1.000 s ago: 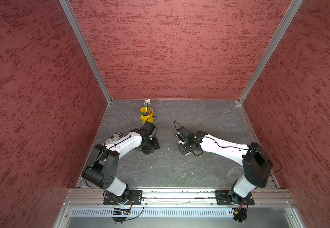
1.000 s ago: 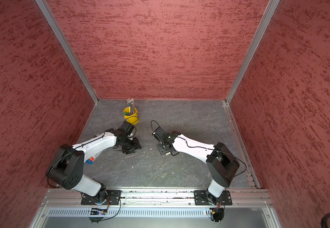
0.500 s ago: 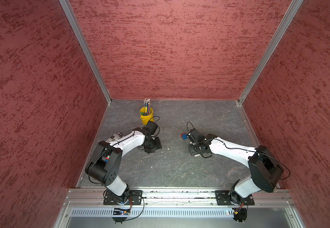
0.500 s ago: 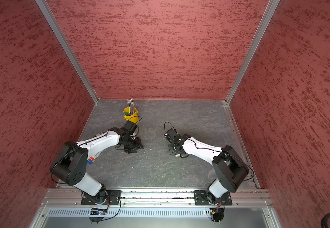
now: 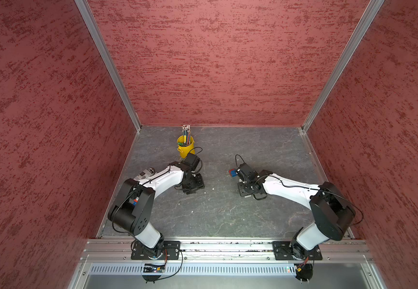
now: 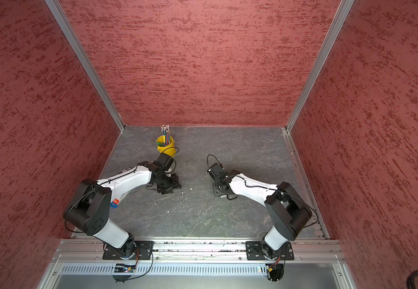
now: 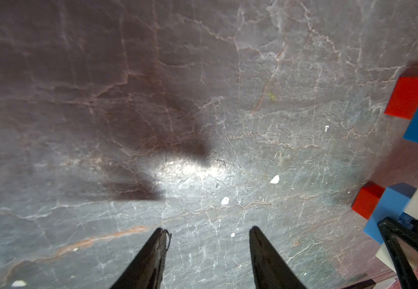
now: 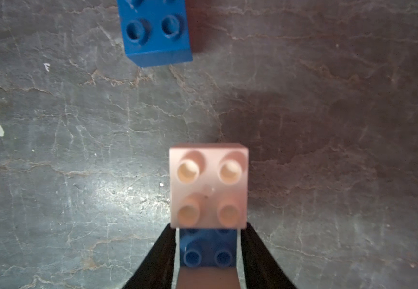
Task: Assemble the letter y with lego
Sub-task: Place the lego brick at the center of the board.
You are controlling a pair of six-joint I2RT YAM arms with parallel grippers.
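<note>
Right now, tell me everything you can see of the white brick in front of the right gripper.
The white brick is a square, smooth plastic piece, pinkish-white, with four round studs facing the camera. It sits level and above a blue brick that lies between the jaws of the right gripper. The jaw tips end at its near edge; whether they touch it is unclear. Grey tabletop surrounds it.

A robot lab cell: red panel walls, aluminium mounting rail.
</note>
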